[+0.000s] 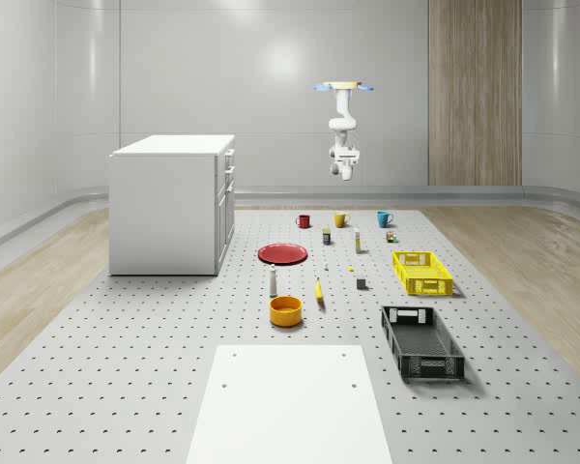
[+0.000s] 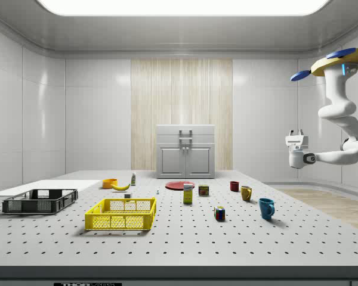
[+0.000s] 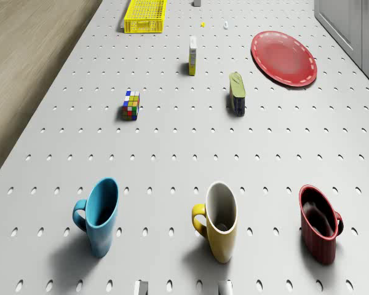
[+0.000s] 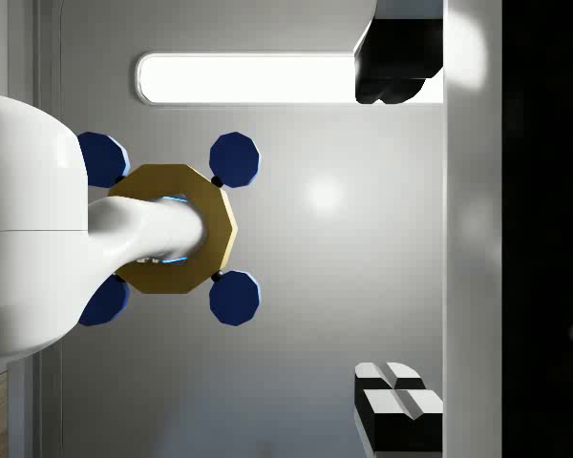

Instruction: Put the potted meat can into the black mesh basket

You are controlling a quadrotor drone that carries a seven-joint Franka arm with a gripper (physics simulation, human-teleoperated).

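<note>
Drone (image 1: 344, 87) hovers above the worktop (image 1: 126, 367), claw (image 2: 297, 132) spread and empty; potted meat can (image 3: 237, 94) judged rigid and light (slick metal), so pinch its flat sides.

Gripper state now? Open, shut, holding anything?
Gripper: open, holding nothing. It points up, high in the air under the hovering drone, beyond the mugs at the table's far end.

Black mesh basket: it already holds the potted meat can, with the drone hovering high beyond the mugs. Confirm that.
Not right. The whole-scene view shows the black mesh basket empty; the potted meat can stands on the table near the red plate. The drone does hover high beyond the mugs.
</note>
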